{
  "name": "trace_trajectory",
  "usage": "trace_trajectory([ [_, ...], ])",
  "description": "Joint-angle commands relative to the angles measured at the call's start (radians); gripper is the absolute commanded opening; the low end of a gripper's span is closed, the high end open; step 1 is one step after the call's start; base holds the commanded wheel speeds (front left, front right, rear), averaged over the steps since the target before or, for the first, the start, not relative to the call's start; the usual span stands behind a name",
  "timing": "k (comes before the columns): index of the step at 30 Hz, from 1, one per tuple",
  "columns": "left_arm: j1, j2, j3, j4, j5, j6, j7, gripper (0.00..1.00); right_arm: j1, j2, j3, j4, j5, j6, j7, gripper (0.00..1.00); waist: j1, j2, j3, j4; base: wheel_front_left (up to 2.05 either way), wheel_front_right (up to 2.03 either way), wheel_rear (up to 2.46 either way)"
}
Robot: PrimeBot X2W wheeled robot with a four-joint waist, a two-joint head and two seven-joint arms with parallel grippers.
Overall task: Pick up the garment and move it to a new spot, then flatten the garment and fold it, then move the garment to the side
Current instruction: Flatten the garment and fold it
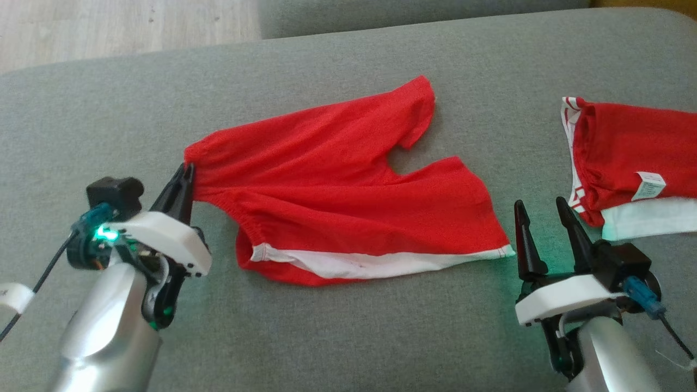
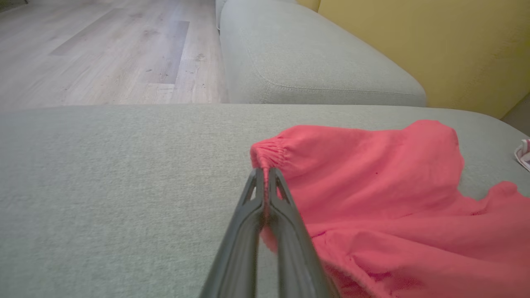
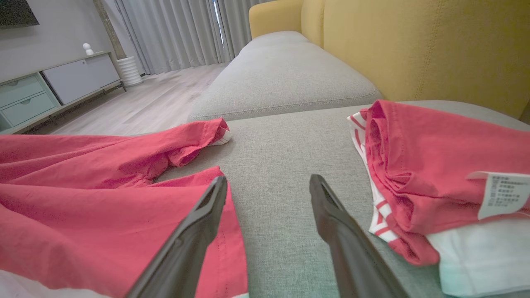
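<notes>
A pair of red shorts with a white side stripe, the garment (image 1: 348, 179), lies spread on the grey sofa cushion (image 1: 348, 337). My left gripper (image 1: 187, 171) is shut on the gathered waistband corner at the garment's left end; the left wrist view shows that gripper (image 2: 265, 174) pinching the elastic of the garment (image 2: 372, 186). My right gripper (image 1: 540, 209) stands open just right of the garment's lower leg hem, holding nothing. In the right wrist view this gripper (image 3: 268, 184) hovers over bare cushion, with the garment (image 3: 103, 198) to its left.
A folded red and white garment pile (image 1: 631, 158) with a label lies at the right edge, also seen as the pile (image 3: 434, 174) in the right wrist view. Wooden floor (image 1: 125, 27) lies beyond the cushion's far left edge. A yellow backrest (image 3: 414, 45) rises behind.
</notes>
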Motion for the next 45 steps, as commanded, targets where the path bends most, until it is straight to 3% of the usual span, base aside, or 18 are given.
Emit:
trace_trajectory([
  [1, -0.022, 0.042, 0.05, -0.016, -0.011, 0.007, -0.015, 0.0, -0.023, -0.004, 0.023, -0.027, -0.01, 0.007, -0.012, 1.0, 0.0001, 0.0, -0.005, 0.007, 0.0, 0.0, 0.0],
  [9, -0.013, 0.053, 0.055, 0.025, -0.004, 0.021, -0.056, 0.0, -0.018, -0.004, 0.025, -0.036, -0.018, 0.007, -0.003, 1.0, 0.0001, 0.0, -0.016, 0.026, 0.0, 0.0, 0.0],
  [11, -0.017, 0.054, 0.052, 0.033, 0.005, 0.026, -0.074, 1.0, -0.015, -0.004, 0.023, -0.041, -0.02, 0.007, 0.0, 1.0, 0.0001, 0.0, -0.017, 0.032, 0.0, 0.0, 0.0],
  [20, -0.007, 0.057, 0.046, -0.001, 0.032, 0.047, -0.164, 1.0, -0.004, -0.004, 0.015, -0.064, -0.019, 0.007, 0.005, 1.0, 0.0001, 0.0, -0.023, 0.061, 0.0, 0.0, 0.0],
  [29, 0.113, 0.046, 0.069, -0.188, 0.037, 0.098, -0.279, 1.0, 0.023, -0.004, 0.003, -0.1, 0.001, 0.007, -0.005, 1.0, 0.0001, 0.0, -0.051, 0.107, 0.0, 0.0, 0.0],
  [35, 0.239, 0.004, 0.073, -0.307, 0.033, 0.125, -0.315, 1.0, 0.059, -0.004, -0.004, -0.117, 0.008, 0.007, -0.009, 1.0, 0.0001, 0.0, -0.071, 0.126, 0.0, 0.0, 0.0],
  [45, 0.331, -0.055, 0.052, -0.345, 0.044, 0.095, -0.328, 1.0, 0.069, -0.004, 0.004, -0.119, 0.004, 0.007, -0.011, 1.0, 0.0001, 0.0, -0.074, 0.107, 0.0, 0.0, 0.0],
])
